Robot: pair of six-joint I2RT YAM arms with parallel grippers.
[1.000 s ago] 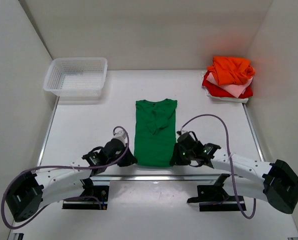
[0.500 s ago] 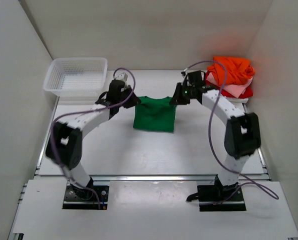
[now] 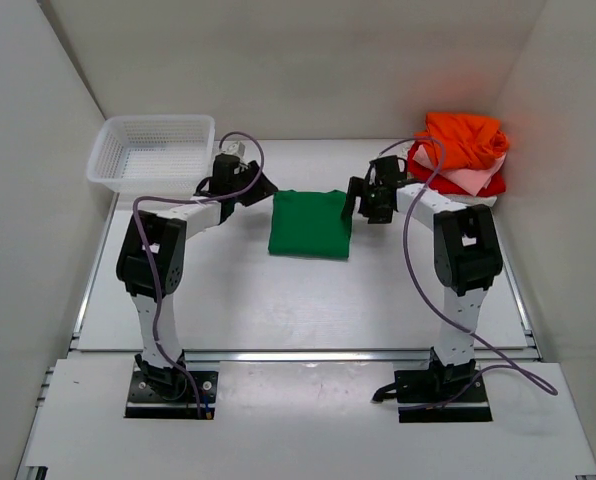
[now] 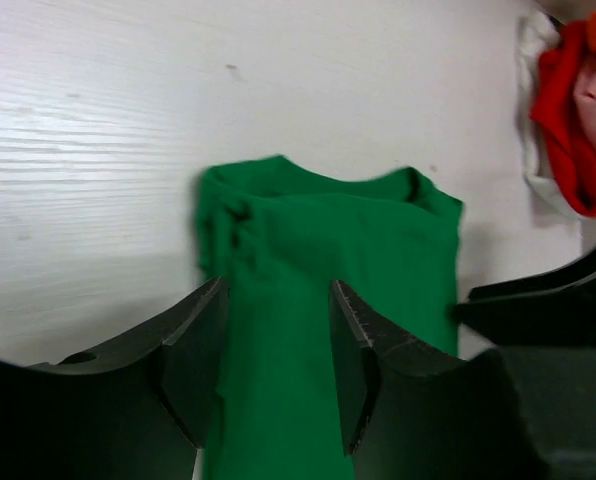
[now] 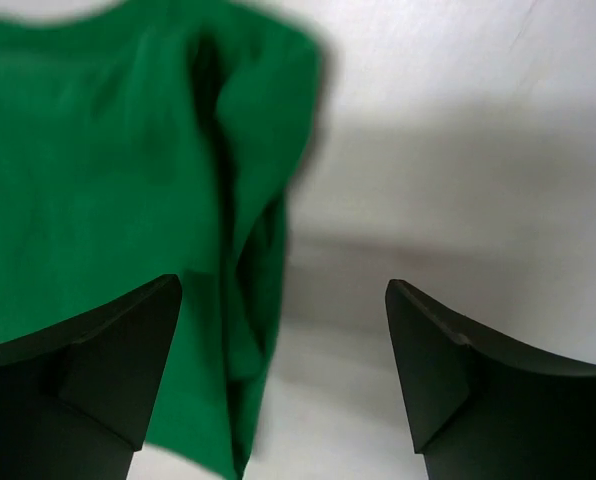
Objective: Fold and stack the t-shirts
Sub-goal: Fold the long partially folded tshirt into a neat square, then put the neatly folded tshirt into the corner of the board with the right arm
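Bright green cloth t-shirt [image 3: 310, 224] is seen folded at white table [image 3: 228, 290] centre; left gripper [image 3: 261, 189] and right gripper [image 3: 354, 207], at its ten and two o'clock, are spread apart, empty. Stacking onto orange-pink-red shirt pile [image 3: 460, 150], two o'clock, is judged outstanding.

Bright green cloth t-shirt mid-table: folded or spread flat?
Folded. The bright green cloth t-shirt lies as a compact rectangle in the top view, with no sleeves sticking out at the sides.
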